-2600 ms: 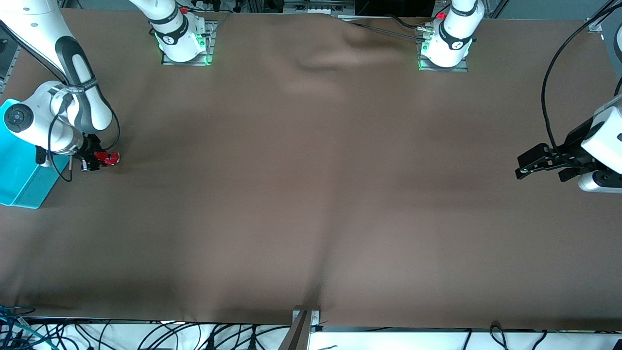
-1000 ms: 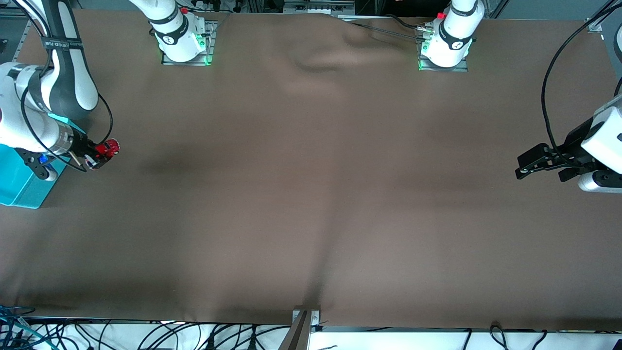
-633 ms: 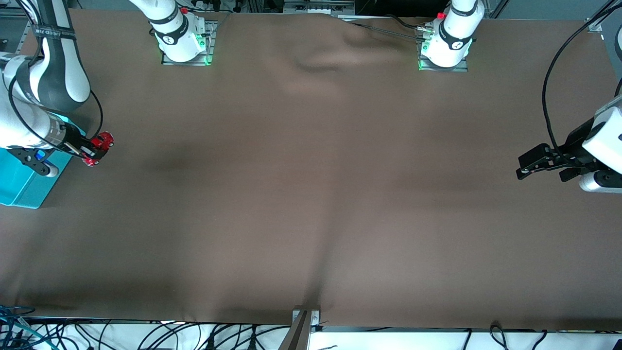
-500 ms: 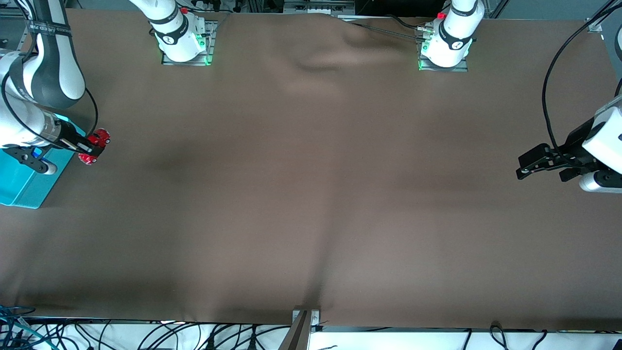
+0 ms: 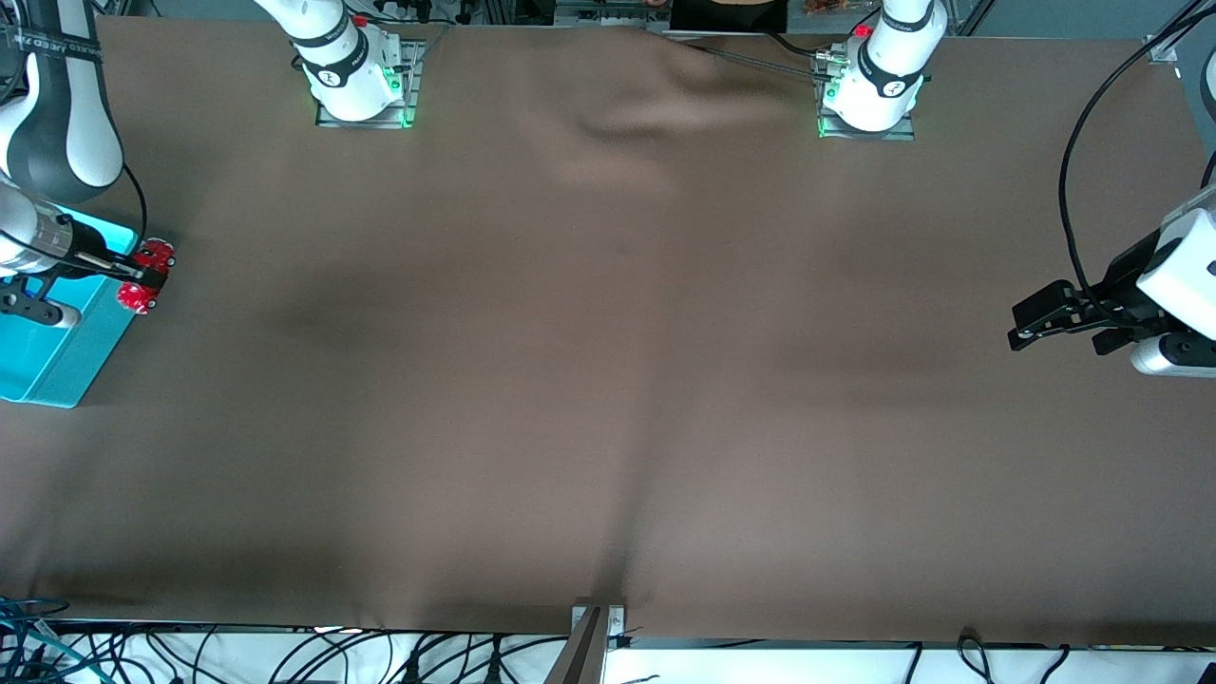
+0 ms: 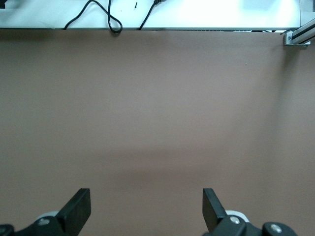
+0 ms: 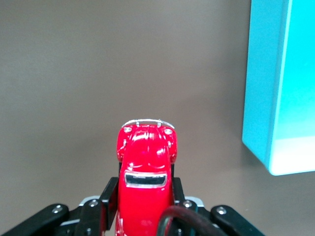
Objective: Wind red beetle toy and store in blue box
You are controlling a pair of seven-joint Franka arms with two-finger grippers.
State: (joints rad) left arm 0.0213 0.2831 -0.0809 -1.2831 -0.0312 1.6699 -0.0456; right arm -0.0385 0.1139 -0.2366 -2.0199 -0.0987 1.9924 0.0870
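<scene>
two grippers show, only one of them loaded. the right gripper [image 5: 142, 275] hangs at the right arm's end of the table, its fingers [image 7: 109, 192] pinching the red beetle toy [image 7: 145, 167] by its flanks, the car held over the brown tablecloth [image 5: 608, 380] just beside the blue box [image 5: 52, 356], the box at the toy's three o'clock in the right wrist view. the left gripper [image 5: 1026, 323] waits over the cloth at the left arm's end, fingers [image 6: 76, 209] spread wide, holding nothing.

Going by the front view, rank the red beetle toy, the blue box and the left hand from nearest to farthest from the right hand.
1. Red beetle toy: clamped in the right hand.
2. Blue box: on the table beside it.
3. Left hand: open, waiting at the left arm's end.
</scene>
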